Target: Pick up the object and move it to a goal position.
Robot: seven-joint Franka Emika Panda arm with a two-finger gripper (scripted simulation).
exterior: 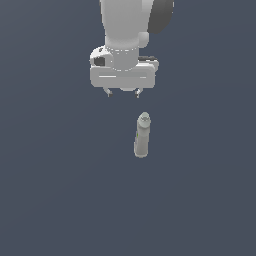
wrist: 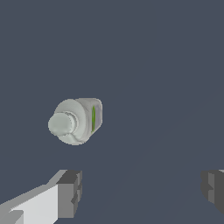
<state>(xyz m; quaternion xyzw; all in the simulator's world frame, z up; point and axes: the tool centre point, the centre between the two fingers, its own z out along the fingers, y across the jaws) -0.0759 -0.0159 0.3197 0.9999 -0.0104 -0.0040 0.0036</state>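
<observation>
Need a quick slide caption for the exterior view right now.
Open gripper hovers above and apart from the pale bottle, nothing grasped yet.

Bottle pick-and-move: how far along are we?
Done: nothing that shows. The bottle stands free on the floor, untouched. In hand: the gripper hangs open, apart from the bottle and off to one side; the wrist view shows the fingers wide apart with nothing between. Left: align, grasp, lift, carry to goal.
</observation>
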